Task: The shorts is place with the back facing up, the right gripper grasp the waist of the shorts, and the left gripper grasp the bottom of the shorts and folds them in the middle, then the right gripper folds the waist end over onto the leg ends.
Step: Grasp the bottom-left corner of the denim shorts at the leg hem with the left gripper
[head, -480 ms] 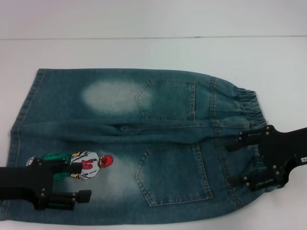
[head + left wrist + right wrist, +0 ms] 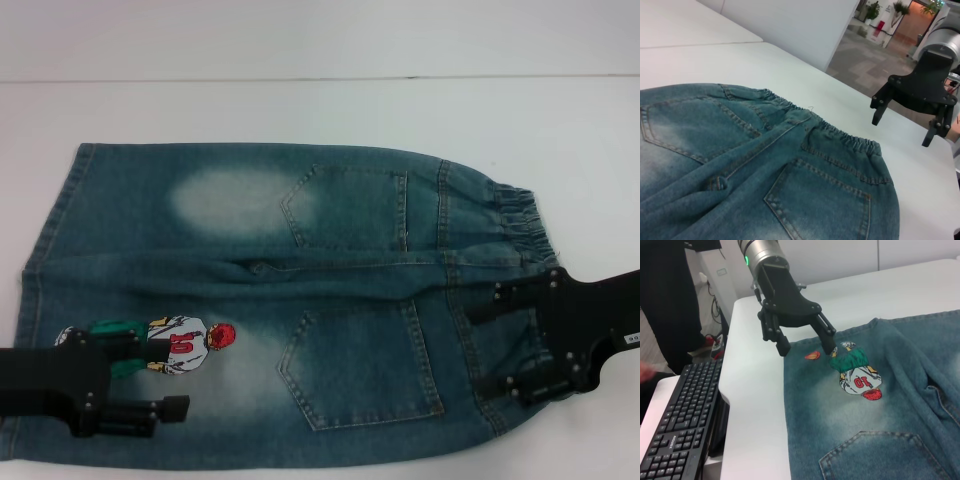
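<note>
R jaws: right gripper (image 2: 500, 342) fingers apart, over the waist (image 2: 520, 225) end, near edge.
L jaws: left gripper (image 2: 160, 374) fingers apart, over the bottom of the shorts (image 2: 40, 270), by the embroidered player (image 2: 180, 345).
Shorts (image 2: 300, 300): faded blue-green denim, back pockets up, pale patches; flat on white table (image 2: 300, 110).
Axis: long axis left-right, ruffled waist to robot's right.

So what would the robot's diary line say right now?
shorts: flat, back up, unfolded | right hand: open over waist | left hand: open over leg hem | nothing grasped yet
</note>
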Available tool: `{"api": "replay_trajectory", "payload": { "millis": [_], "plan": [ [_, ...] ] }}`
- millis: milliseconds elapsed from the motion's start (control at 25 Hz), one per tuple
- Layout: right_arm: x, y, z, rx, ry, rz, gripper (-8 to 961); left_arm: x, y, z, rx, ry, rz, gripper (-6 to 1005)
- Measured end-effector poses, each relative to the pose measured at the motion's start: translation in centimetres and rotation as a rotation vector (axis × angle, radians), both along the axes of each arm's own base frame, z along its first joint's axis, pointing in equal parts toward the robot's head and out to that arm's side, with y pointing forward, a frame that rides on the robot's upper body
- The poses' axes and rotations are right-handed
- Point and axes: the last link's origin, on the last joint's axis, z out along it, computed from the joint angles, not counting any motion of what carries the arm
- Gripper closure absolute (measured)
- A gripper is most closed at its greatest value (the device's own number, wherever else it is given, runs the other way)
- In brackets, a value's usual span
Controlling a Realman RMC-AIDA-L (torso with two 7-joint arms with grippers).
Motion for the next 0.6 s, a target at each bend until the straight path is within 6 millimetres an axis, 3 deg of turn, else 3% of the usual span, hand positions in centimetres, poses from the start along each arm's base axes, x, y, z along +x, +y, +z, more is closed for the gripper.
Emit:
{"api": "replay_trajectory", "payload": {
  "millis": [280,600],
  "plan": [
    [0.1,0.0,-0.1,0.004,-0.005,-0.001,117,-0.3,0.4,0.5,0.015,0.027,0.039,116],
    [0.1,0.3,0.4,0.014,-0.023,0.009,117,0.5,1.1,3.5,-0.053,0.067,0.322,116]
  ]
}}
